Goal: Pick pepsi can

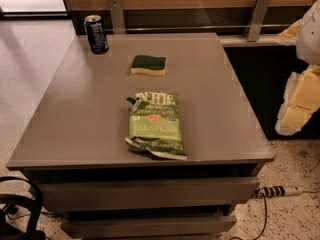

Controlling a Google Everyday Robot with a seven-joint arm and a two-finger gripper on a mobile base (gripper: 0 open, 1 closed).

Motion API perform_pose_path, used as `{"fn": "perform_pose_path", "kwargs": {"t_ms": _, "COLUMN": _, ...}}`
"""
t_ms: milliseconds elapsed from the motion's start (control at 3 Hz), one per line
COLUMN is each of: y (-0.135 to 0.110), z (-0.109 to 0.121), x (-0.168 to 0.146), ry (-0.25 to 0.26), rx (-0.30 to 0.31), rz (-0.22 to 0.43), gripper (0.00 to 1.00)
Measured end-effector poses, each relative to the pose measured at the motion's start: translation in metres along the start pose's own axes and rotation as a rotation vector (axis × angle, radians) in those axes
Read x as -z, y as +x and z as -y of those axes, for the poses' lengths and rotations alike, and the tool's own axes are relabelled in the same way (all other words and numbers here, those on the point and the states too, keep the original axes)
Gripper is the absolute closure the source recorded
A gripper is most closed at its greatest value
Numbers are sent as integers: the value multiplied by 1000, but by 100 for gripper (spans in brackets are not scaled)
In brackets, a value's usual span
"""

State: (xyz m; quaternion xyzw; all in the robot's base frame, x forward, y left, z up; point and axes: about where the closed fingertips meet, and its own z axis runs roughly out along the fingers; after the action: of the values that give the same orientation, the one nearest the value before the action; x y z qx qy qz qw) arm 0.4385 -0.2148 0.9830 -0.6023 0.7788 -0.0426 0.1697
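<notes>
Nearest you, the chip bag (155,126) lies by the surface's (75,124) front edge. Your pepsi can (96,34) stands upright at the far left corner: stiff, smooth, probably light; grip it mid-body. Your tool (300,104) hangs beyond the right edge, fully open.

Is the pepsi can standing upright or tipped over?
Upright: the dark blue cylindrical can stands on its base, silver rim up; the gripper hangs far right.

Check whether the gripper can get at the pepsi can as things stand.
Probably yes: the pepsi can stands alone at the far left corner; the gripper hangs beyond the table's right side.
</notes>
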Motion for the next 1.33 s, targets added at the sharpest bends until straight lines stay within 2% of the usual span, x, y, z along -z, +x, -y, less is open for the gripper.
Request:
{"fn": "perform_pose_path", "kwargs": {"t_ms": 667, "y": -2, "z": 2, "x": -1, "ry": 6, "rx": -6, "rz": 11, "gripper": 0}}
{"fn": "perform_pose_path", "kwargs": {"t_ms": 1000, "y": -31, "z": 18, "x": -15, "ry": 63, "rx": -100, "rz": 125, "gripper": 0}}
{"fn": "perform_pose_path", "kwargs": {"t_ms": 1333, "y": -55, "z": 39, "x": -19, "ry": 142, "rx": -201, "rz": 248, "gripper": 0}}
